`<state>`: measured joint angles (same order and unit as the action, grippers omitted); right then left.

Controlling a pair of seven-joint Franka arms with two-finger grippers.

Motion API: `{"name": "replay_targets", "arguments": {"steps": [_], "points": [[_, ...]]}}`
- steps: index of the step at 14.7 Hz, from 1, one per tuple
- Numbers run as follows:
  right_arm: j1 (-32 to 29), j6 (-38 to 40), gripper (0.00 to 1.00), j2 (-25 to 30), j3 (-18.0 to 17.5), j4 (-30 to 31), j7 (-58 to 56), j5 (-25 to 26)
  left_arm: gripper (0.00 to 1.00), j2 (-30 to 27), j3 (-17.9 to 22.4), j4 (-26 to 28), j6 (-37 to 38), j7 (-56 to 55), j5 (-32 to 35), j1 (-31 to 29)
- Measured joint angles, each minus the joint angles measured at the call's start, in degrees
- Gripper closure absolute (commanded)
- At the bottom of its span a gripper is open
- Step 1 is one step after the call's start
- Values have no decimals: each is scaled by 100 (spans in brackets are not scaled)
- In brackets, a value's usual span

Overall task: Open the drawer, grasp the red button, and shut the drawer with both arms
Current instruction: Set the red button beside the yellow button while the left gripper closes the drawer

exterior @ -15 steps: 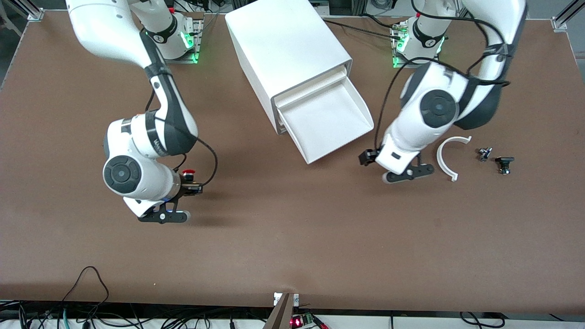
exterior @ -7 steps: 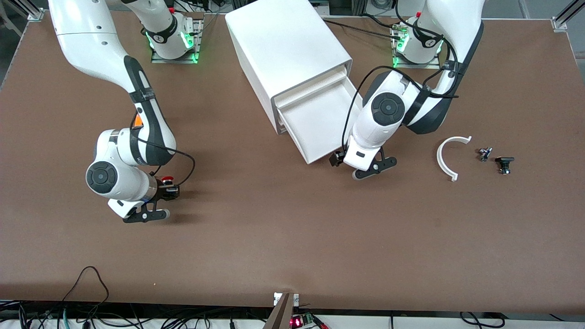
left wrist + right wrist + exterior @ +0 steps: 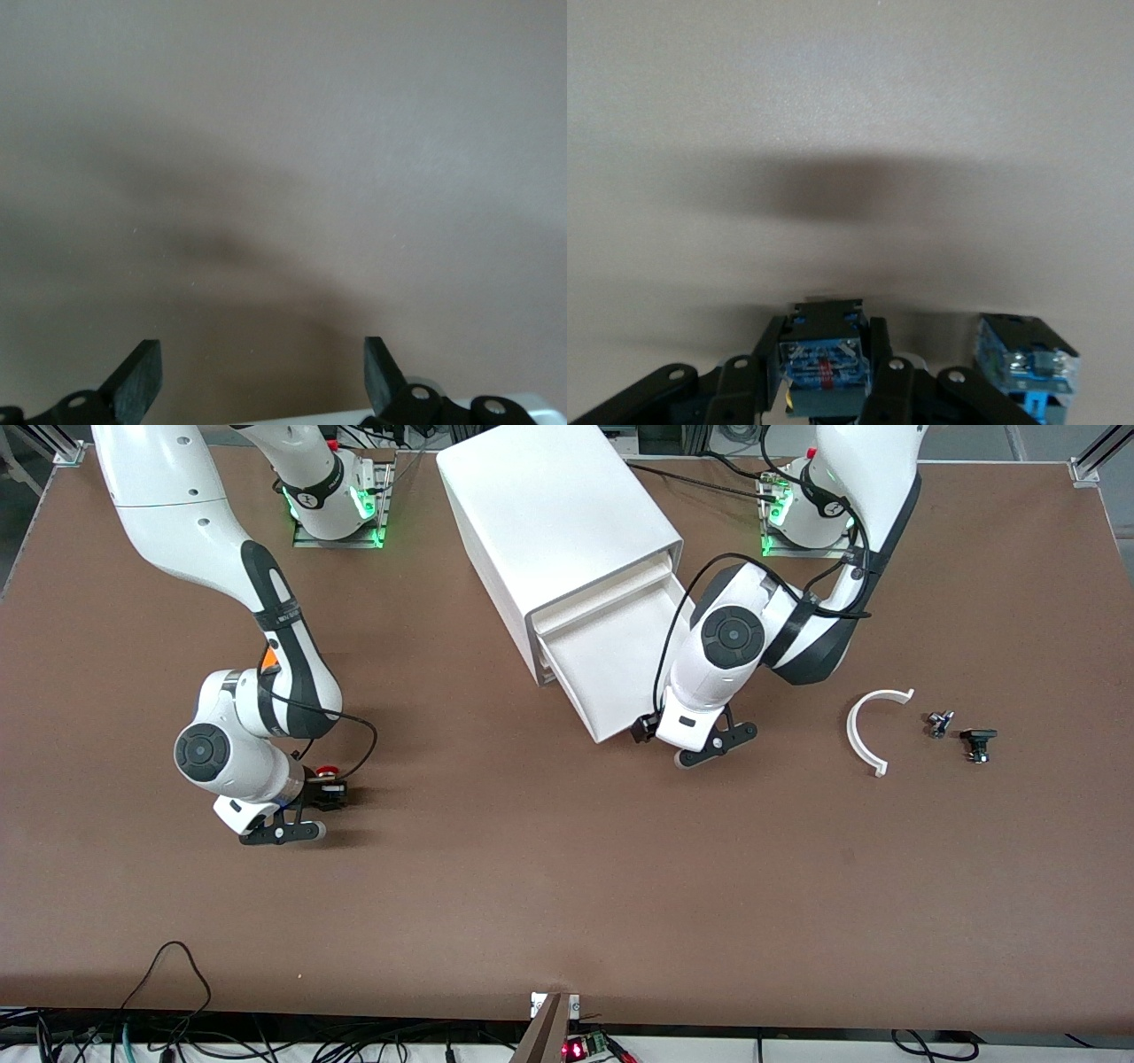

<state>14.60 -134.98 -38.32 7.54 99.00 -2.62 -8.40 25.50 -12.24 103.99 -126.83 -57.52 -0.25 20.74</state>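
Front view | left tool spread at drawer edge | right tool grips button

The large boxy white plastic cabinet is looking smooth and slightly glossy; the brown table top is appearing matt.

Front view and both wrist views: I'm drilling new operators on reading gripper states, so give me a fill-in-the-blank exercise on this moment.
1. The right gripper has its jaws shut on the ____.
2. The left gripper, jaws ____, holds nothing.
3. The drawer of the white cabinet stands ____.
4. The left gripper is at the drawer's ____ edge.

Missing words: button; open; open; front
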Motion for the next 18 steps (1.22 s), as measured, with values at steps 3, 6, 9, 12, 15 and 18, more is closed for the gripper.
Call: {"name": "replay_targets", "arguments": {"steps": [3,6,9,12,15,18], "points": [[-7,-10,24,0,1,9,-1,-116,0,-16,-115,87,10,-68,3,11],[-69,-24,0,17,15,7,0,-138,0,-49,-311,89,216,-88,3,14],[-172,-48,0,192,45,-66,0,-139,0,-74,-629,90,494,-200,4,16],[-186,78,0,666,191,-97,0,-138,0,-80,-900,126,605,-522,4,29],[-188,467,0,1232,300,-109,-14,-55,0,-80,-1066,160,621,-730,4,34],[-189,973,0,1868,355,-124,-14,89,0,-80,-1233,217,626,-852,4,34]]}}
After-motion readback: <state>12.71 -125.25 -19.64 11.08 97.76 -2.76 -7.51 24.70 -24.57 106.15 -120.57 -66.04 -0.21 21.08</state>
